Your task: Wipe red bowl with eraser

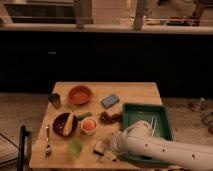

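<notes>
Hovering by eraser (101, 146), front table (135, 92) edge: gripper (109, 150), spread wide; white cup (89, 125), dark bowl (57, 120) between it and red bowl (80, 94).

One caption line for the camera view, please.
Gripper at the eraser near the front of the table; red bowl lies farther back.

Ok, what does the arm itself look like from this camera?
The arm is a thick white tube with a rounded joint and small dark dots along its side; no loose cables show. The gripper, by the eraser at the table's front edge, is mostly hidden behind the arm.
</notes>
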Motion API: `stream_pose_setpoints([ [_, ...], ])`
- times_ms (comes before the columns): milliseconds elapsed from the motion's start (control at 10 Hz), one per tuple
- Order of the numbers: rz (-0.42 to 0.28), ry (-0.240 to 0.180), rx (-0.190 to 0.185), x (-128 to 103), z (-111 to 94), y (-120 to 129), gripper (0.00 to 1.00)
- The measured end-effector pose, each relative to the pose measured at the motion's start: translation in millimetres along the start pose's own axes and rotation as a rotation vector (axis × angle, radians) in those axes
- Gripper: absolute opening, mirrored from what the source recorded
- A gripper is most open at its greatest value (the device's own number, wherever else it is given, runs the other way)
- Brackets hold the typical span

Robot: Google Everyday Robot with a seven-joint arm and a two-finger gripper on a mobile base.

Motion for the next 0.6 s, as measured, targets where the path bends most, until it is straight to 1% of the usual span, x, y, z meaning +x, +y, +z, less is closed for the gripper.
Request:
stream_pose_setpoints([
  [200, -0.012, 0.002, -0.015, 2.2, 13.2, 0.8, 0.79],
  [300, -0.026, 0.006, -0.027, 2.5, 20.0, 2.4, 0.72],
  [500, -0.057, 0.013, -0.059, 3.5, 30.7, 5.2, 0.54],
  [600, -0.071, 0.011, -0.075, 4.4, 36.4, 4.7, 0.42],
])
